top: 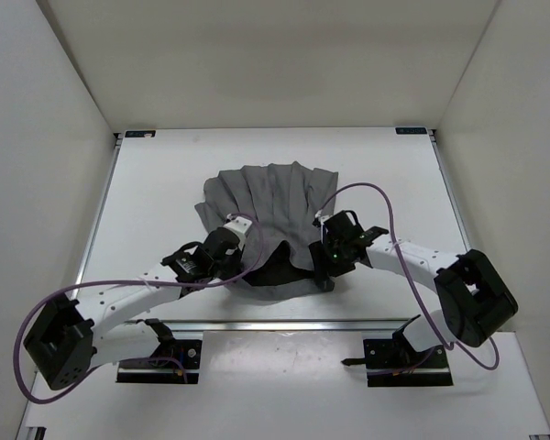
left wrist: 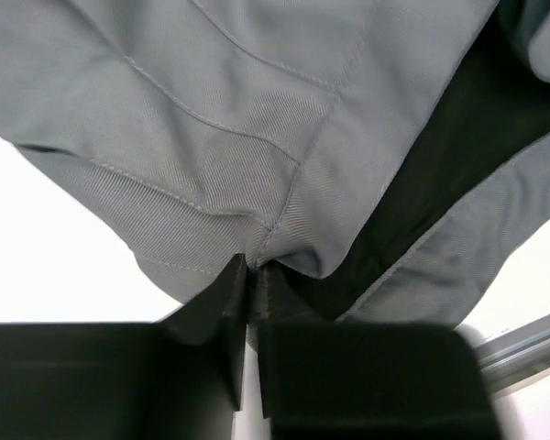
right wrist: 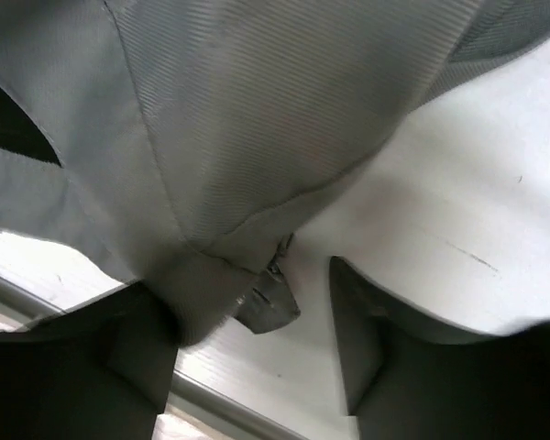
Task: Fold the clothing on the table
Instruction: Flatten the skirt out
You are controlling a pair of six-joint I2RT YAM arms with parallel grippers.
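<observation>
With the mid-grey pleated soft-fabric skirt (top: 270, 197) lying centrally on the matte white worktop (top: 165, 183), the left gripper (left wrist: 249, 275) pinches its waistband, and the right gripper (right wrist: 247, 284) (jaws spread) should close on fabric before both lift evenly.

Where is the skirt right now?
In the top view the skirt lies at the middle of the table, its near waistband end flanked by the left gripper and the right gripper.
</observation>
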